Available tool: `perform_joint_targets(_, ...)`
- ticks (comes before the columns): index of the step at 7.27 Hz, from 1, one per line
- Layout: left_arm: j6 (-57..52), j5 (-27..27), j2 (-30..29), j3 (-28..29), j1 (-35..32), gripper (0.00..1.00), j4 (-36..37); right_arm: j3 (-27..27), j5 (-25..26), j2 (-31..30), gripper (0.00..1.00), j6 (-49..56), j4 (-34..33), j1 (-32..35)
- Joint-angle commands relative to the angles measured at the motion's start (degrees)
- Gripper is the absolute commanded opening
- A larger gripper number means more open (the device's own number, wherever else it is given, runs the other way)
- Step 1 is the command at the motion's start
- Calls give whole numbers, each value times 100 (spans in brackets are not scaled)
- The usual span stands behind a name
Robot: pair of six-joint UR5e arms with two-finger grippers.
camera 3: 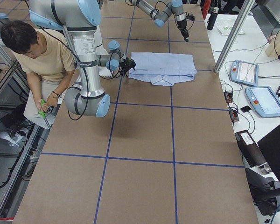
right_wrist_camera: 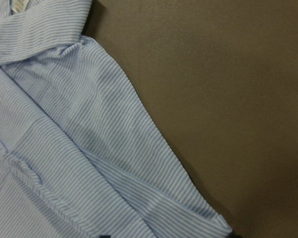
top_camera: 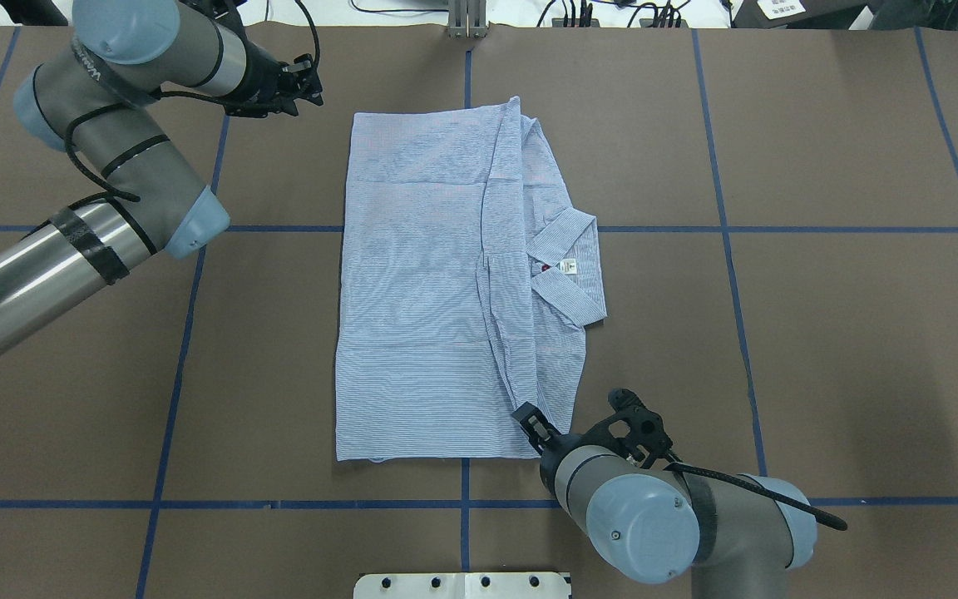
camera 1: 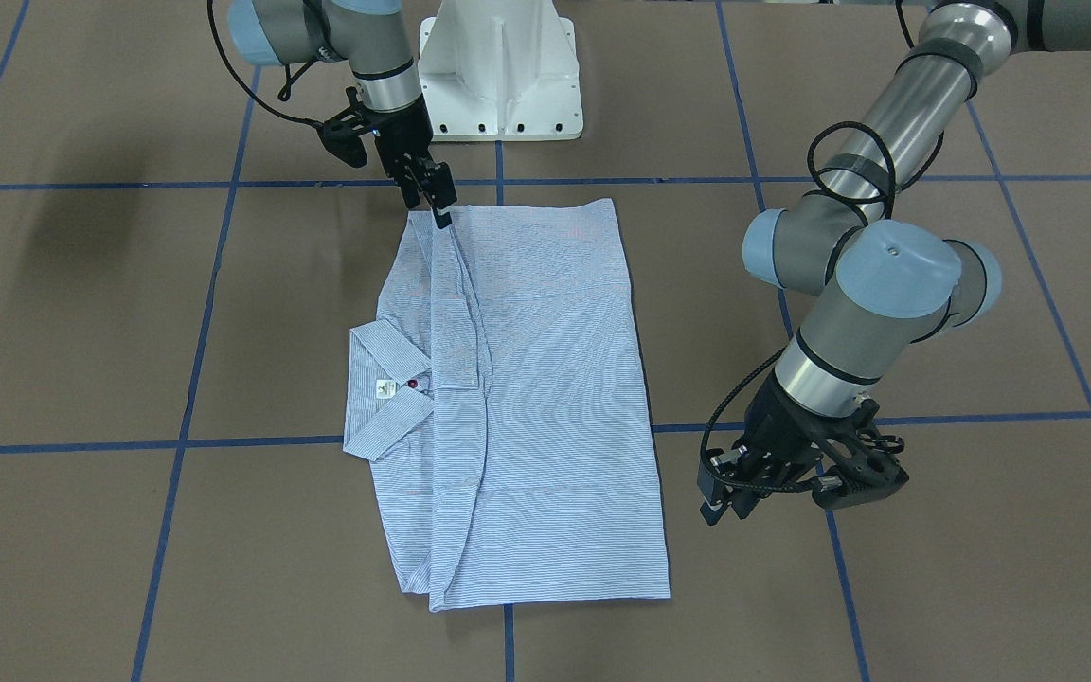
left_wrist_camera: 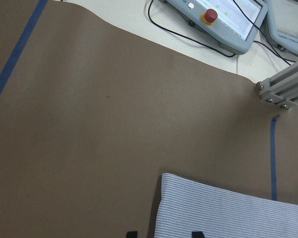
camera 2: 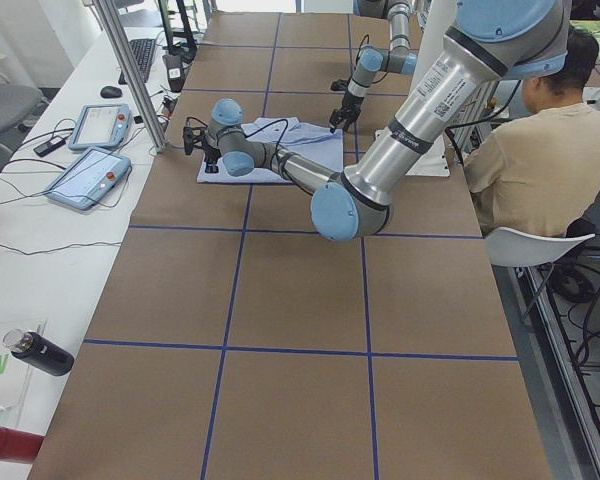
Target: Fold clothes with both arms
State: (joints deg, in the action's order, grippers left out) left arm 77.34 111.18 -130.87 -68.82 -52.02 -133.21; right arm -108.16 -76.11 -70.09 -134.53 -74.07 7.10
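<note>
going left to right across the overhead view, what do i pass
left gripper → striped shirt → black cable on the right arm; the right gripper overlaps the shirt, so it is left out

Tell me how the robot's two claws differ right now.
The right claw points steeply down with its tips at the shirt's corner nearest the robot; the left claw is tilted and hangs beside the far corner, over bare table. The right arm is folded close in; the left arm stretches far across. Both claws are black, and neither lifts any cloth.
</note>
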Motion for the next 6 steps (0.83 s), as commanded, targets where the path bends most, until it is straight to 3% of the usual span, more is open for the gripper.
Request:
perform_joint_targets(1, 9, 0, 9, 0, -1, 47, 6, -3, 0, 13, 63, -152, -11, 2)
perform_joint_targets(2, 9, 0, 18, -44, -1, 47, 6, -3, 0, 13, 47, -231, -11, 2)
perform_joint_targets(3, 9, 0, 61, -53, -1, 47, 6, -12, 0, 21, 18, -328, -11, 2)
perform_joint_targets(4, 9, 0, 114, -131, -1, 47, 6, -38, 0, 13, 0, -329, -11, 11)
perform_joint_targets(6, 9, 0, 158, -202, -1, 47, 15, -170, 0, 13, 0, -329, -19, 37)
